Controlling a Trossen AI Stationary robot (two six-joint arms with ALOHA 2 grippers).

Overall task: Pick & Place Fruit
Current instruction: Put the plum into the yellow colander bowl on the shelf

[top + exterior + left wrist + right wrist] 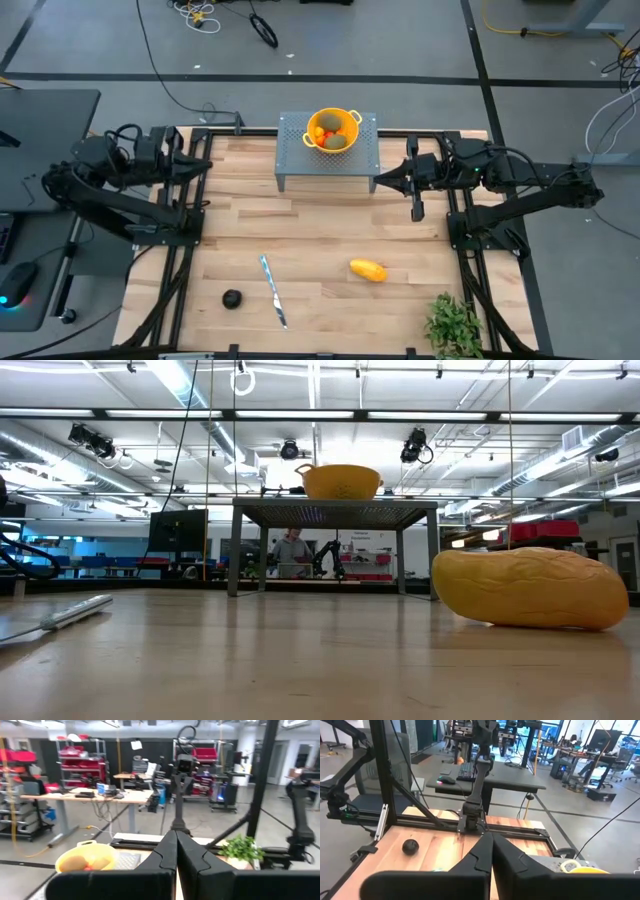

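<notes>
A yellow bowl stands on a grey perforated stand at the table's far middle. It holds olive-green and orange-red fruit. A yellow-orange oblong fruit lies on the wood toward the near right. A dark round fruit lies near left. My left gripper hovers level at the far left, shut and empty. My right gripper hovers level beside the stand's right end, pointing toward the table's left, shut and empty.
A slim silver knife lies between the dark fruit and the oblong fruit. A leafy green plant stands at the near right corner. Black frame rails run along both table sides. Bare wood spreads across the middle.
</notes>
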